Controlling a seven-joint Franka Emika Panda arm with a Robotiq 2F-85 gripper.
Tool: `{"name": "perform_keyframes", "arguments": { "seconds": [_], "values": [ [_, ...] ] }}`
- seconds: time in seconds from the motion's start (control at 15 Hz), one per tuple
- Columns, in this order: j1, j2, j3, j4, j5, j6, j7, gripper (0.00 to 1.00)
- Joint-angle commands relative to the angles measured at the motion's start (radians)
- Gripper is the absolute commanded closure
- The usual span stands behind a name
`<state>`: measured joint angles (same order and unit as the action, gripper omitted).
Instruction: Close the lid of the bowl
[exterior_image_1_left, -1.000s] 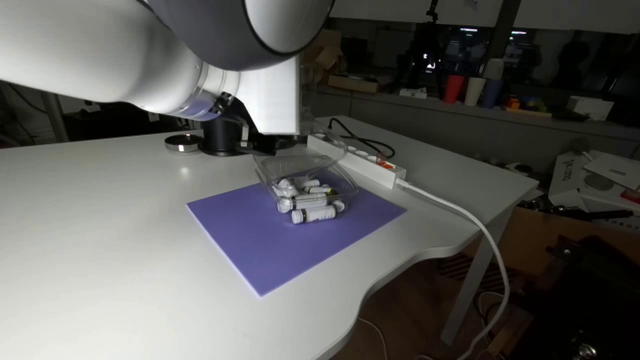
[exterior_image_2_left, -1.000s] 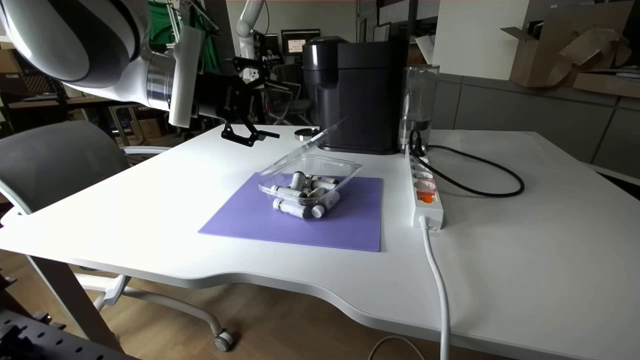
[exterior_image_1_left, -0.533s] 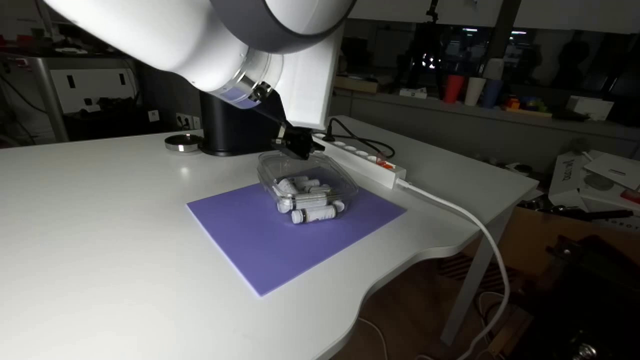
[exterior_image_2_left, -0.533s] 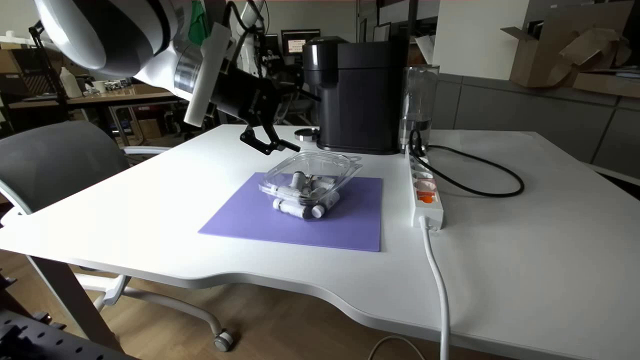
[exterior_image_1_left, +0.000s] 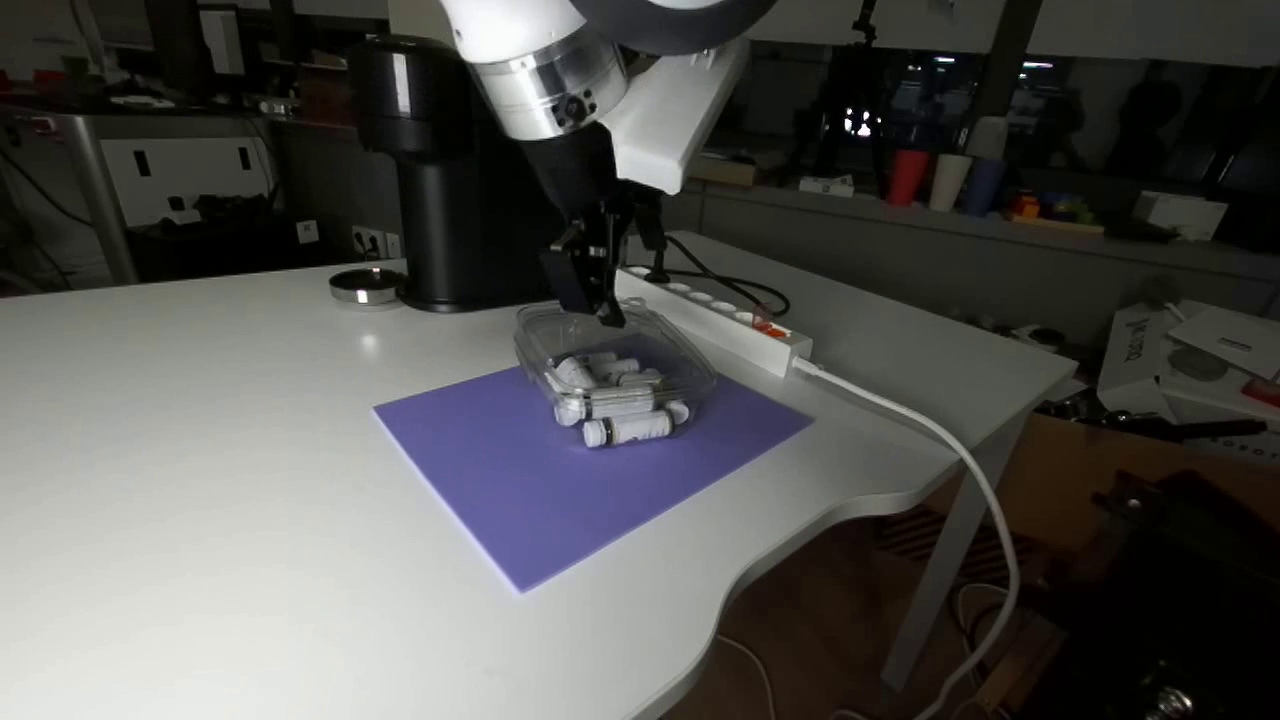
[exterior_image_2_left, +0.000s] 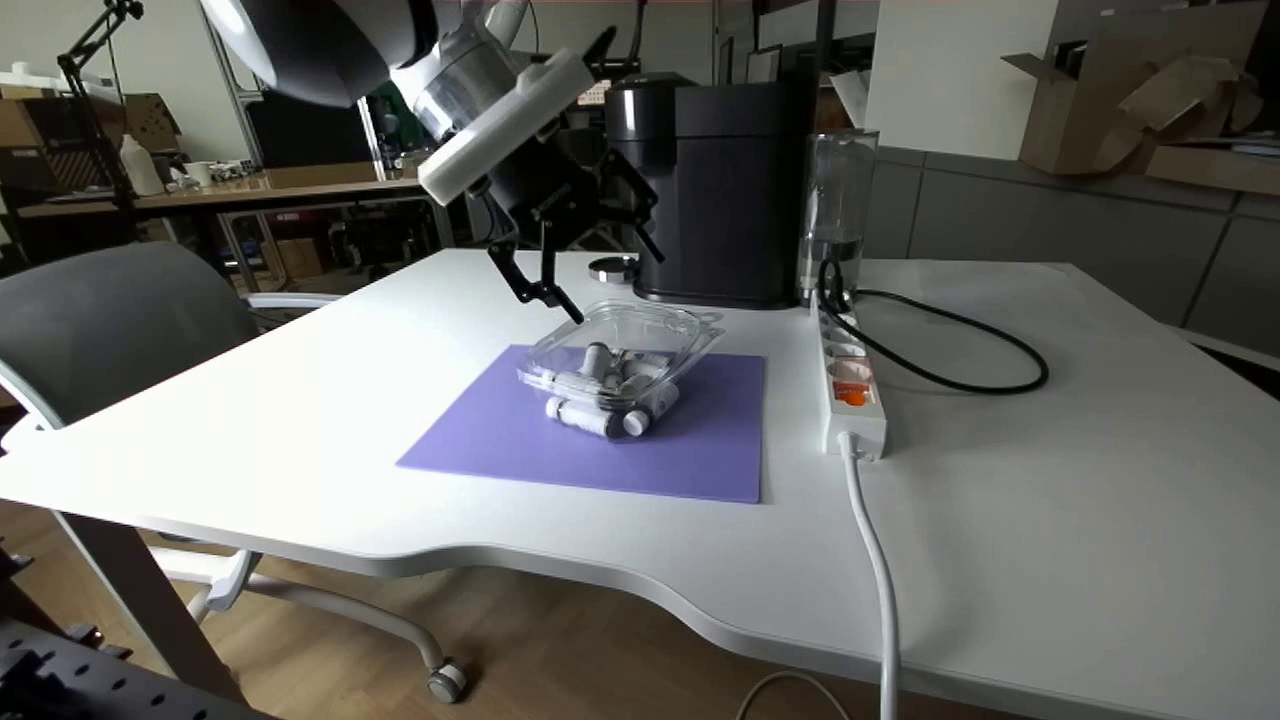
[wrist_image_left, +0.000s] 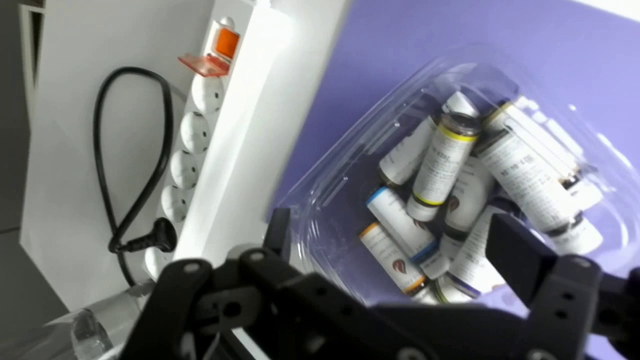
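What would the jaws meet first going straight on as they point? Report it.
Probably the clear lid; the open jaws point down toward it, though the gap is hard to judge.

White box (exterior_image_1_left: 1215, 397): "ROBOT" | vial labels (wrist_image_left: 444, 165): print not legible

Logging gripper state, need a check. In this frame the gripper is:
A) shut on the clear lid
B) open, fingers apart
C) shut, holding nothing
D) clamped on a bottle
B: in the wrist view the gripper has its fingers spread wide, nothing pinched between them.
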<state>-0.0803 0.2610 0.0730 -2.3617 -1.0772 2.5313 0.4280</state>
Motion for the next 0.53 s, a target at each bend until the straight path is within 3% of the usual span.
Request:
{"name": "perform_keyframes", "arguments": {
  "seconds": [0.0, 0.2, 0.47],
  "values": [
    [-0.089, -0.077, 0.031, -0.073, 0.235, 0.170, -0.279, 0.00],
    [-0.208, -0.084, 0.153, -0.128, 0.506, 0.283, -0.548, 0.00],
    [-0.448, -0.059, 0.450, -0.146, 0.884, 0.300, -0.902, 0.00]
  ]
}}
